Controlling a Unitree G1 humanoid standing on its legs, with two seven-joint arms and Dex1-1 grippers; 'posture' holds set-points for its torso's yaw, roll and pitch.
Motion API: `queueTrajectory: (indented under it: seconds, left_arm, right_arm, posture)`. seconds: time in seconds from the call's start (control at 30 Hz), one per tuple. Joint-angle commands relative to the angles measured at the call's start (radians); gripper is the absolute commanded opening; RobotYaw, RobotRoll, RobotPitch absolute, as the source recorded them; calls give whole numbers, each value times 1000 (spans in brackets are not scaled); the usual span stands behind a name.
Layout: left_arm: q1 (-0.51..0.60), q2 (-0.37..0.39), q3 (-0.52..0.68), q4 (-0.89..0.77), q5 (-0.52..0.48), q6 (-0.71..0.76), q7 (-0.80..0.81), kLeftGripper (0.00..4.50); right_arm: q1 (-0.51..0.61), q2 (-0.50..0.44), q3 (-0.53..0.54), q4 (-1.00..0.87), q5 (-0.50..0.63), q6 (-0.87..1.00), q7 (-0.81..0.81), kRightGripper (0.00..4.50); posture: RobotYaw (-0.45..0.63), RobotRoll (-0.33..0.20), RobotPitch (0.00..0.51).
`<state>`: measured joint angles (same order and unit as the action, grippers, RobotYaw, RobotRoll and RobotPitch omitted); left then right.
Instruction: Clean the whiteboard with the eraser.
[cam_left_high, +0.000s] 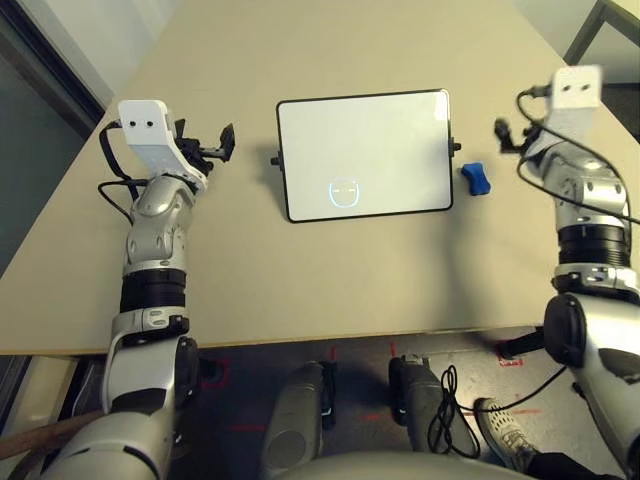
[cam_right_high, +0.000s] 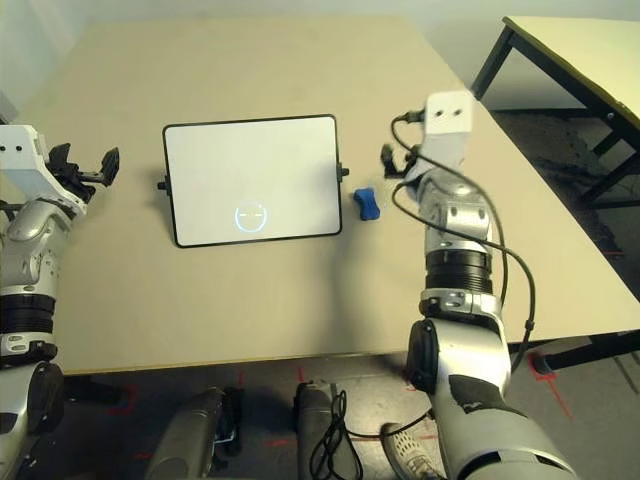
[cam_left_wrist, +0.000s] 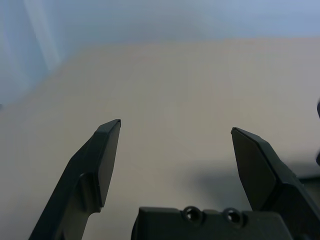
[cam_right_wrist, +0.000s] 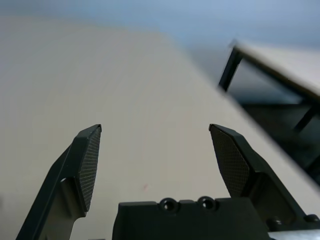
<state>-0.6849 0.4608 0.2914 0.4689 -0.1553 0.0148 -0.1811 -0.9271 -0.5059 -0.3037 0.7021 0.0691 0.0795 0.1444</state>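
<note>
Plainly, both pairs of jaws stand spread with nothing between them. The right gripper (cam_right_wrist: 155, 150) hangs over the right side of the worktop (cam_right_high: 250, 60), its two black fingers (cam_right_wrist: 87, 160) wide apart above bare surface. The left gripper (cam_left_wrist: 175, 155) is likewise spread above the worktop's left side. The eraser (cam_right_high: 367, 204), a small blue block, lies on the worktop just beside the whiteboard's right short edge, between that edge and the right gripper, and no finger touches it. The whiteboard (cam_right_high: 250, 170) stands tilted near the middle of the worktop, a small ringed mark showing near its near long edge.
</note>
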Motion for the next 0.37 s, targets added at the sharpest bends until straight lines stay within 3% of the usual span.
queueTrajectory:
  seconds: [0.03, 0.2, 0.37]
  left_arm:
    - [3, 7, 12, 68, 40, -76, 66, 4500]
    - [23, 41, 47, 186, 51, -148, 134, 4500]
    - [50, 59, 44, 231, 41, -171, 111, 4500]
  right_arm:
    - [37, -29, -28, 186, 14, -206, 20, 4463]
    - [79, -62, -51, 371, 24, -374, 1, 4463]
    - [112, -58, -72, 441, 45, -422, -25, 4463]
  posture:
    - [7, 0, 195]
    - [23, 0, 178]
    - [24, 0, 155]
